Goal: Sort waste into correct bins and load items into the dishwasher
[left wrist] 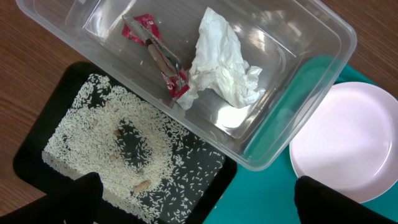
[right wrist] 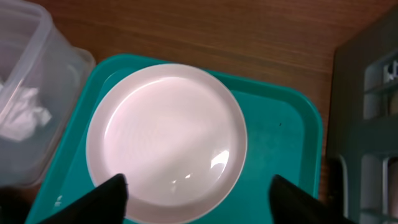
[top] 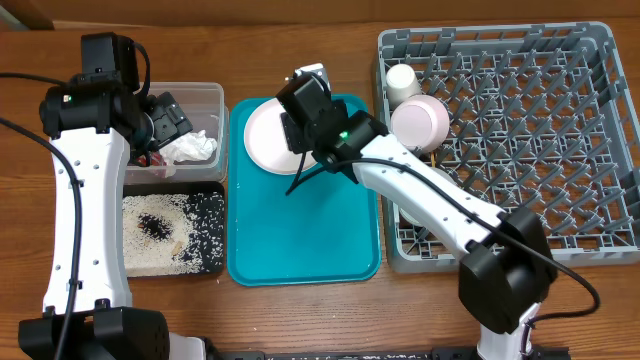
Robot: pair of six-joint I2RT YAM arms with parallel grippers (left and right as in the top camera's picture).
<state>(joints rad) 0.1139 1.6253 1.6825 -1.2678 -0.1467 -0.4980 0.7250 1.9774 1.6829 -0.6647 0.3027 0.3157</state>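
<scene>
Teal tray (right wrist: 280,124) carries the plate (right wrist: 166,134), not racked yet, our right tool (right wrist: 199,193) open above it. Napkin (left wrist: 221,59) and wrapper (left wrist: 158,56) sit in the tub (left wrist: 298,118), rice (left wrist: 93,130) in the black tray (left wrist: 31,155), cup (top: 402,80) and bowl (top: 420,122) in the rack (top: 520,120). Left tool (left wrist: 196,193) is open too.

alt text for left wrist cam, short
A clear plastic tub holds a crumpled white napkin and a red wrapper; beside it a black tray is strewn with rice grains. A white plate sits on a teal tray at right, with fingertips of the open left gripper at the bottom edge.
</scene>
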